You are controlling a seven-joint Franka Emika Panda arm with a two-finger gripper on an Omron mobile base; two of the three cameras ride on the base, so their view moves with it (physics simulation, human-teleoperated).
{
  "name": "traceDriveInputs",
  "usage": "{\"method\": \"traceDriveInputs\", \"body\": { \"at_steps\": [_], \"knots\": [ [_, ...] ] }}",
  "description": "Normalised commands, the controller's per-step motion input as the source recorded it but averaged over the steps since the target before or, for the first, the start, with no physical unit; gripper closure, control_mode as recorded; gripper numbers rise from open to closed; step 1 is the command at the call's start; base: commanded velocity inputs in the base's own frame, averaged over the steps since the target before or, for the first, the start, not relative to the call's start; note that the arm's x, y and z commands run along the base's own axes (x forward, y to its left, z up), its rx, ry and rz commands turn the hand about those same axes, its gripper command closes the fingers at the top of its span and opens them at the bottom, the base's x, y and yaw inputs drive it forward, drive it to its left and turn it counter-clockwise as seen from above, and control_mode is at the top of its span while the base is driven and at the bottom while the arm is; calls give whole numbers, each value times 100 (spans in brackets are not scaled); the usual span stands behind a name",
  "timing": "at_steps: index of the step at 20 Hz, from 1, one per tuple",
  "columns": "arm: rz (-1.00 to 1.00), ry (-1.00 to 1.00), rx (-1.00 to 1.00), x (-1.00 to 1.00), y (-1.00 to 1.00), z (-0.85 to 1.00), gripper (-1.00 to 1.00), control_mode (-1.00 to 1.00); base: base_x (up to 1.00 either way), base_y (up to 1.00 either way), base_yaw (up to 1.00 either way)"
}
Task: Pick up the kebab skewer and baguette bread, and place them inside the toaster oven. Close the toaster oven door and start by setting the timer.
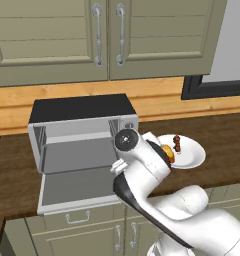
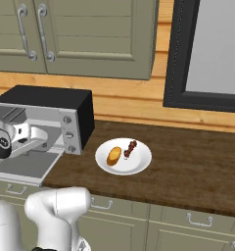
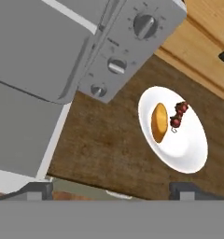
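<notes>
The toaster oven stands on the counter, its door folded down flat and the cavity bare. To its right a white plate carries the golden baguette bread and, right beside it, the dark red kebab skewer. My gripper hovers open above the counter by the oven's right front corner, left of the plate, holding nothing. In the left base view the arm covers part of the plate.
Three round knobs run down the oven's right-hand panel. Wall cabinets hang above and a dark-framed window sits at the right. Bare dark wood counter stretches right of the plate.
</notes>
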Motion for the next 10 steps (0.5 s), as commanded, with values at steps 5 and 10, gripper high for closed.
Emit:
{"method": "traceDriveInputs", "body": {
  "at_steps": [5, 10],
  "knots": [
    [-13, 5, 15, -11, -100, 21, -100, -100, 0, 0, 0],
    [-23, 4, 18, -4, -100, 2, -100, -100, 0, 0, 0]
  ]
}}
